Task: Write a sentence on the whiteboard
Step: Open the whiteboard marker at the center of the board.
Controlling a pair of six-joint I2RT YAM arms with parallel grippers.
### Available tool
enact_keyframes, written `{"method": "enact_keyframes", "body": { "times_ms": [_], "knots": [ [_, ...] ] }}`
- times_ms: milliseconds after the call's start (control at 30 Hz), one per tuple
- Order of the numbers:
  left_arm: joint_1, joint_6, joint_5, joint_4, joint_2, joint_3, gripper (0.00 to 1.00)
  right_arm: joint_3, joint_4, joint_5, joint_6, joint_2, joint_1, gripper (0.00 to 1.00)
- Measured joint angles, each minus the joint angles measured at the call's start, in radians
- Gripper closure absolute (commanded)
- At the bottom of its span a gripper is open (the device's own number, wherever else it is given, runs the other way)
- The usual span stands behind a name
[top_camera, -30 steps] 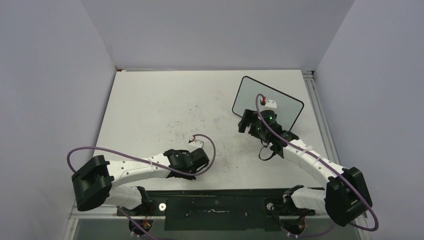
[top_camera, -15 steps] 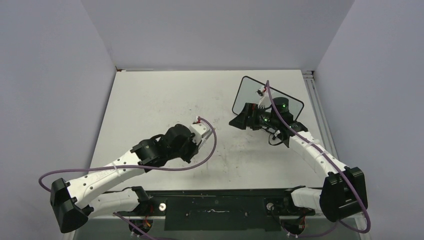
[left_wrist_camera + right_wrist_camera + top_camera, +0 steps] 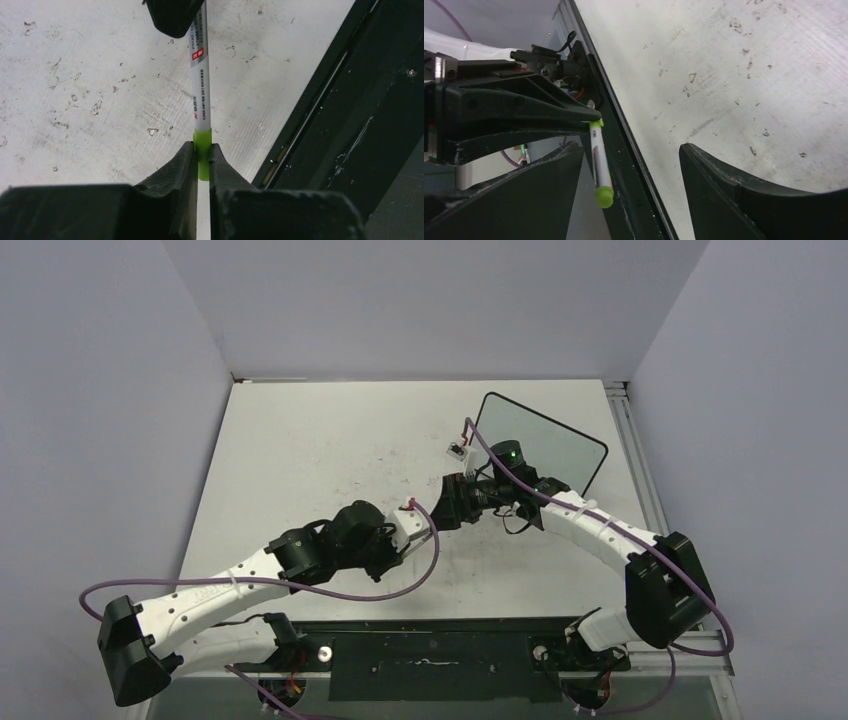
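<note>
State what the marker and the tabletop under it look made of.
Marker: likely plastic, a smooth white barrel with printed text and a lime-green collar, slightly glossy. Tabletop: seemingly a hard white panel, matt with fine parallel ribbing, dotted with dark scuffs and chips; the exact material is unclear.

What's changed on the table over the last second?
The right tool swung left, away from the whiteboard, to meet the left tool, which rose from lower over the table. The open right jaws now straddle the marker that the left tool grips. The whiteboard stayed put.
</note>
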State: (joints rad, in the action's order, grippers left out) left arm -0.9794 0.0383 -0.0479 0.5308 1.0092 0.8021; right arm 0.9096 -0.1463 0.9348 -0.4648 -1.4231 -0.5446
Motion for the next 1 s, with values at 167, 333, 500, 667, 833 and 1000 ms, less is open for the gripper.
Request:
{"method": "enact_keyframes", "body": {
  "times_ms": [167, 333, 500, 667, 833, 1000],
  "knots": [
    [-0.005, 0.008, -0.002, -0.002, 0.0, 0.0, 1.0, 0.0, 0.024, 0.045, -0.015, 0.0, -0.027, 0.42],
    [-0.007, 0.018, -0.002, -0.002, 0.0, 0.0, 1.0, -0.001, 0.027, 0.08, -0.017, 0.0, -0.039, 0.52],
    [-0.013, 0.027, 0.004, -0.002, 0.003, 0.0, 1.0, 0.0, -0.005, 0.101, 0.013, 0.0, -0.043, 0.58],
    [-0.024, 0.035, 0.013, -0.002, 0.005, 0.0, 1.0, 0.006, -0.059, 0.114, 0.057, -0.005, -0.051, 0.62],
    [-0.029, 0.048, 0.016, -0.001, 0.005, -0.002, 1.0, 0.01, -0.086, 0.129, 0.077, -0.016, -0.06, 0.63],
    [-0.039, 0.053, 0.016, -0.001, 0.006, -0.002, 1.0, 0.01, -0.086, 0.13, 0.076, -0.016, -0.06, 0.63]
  ]
}}
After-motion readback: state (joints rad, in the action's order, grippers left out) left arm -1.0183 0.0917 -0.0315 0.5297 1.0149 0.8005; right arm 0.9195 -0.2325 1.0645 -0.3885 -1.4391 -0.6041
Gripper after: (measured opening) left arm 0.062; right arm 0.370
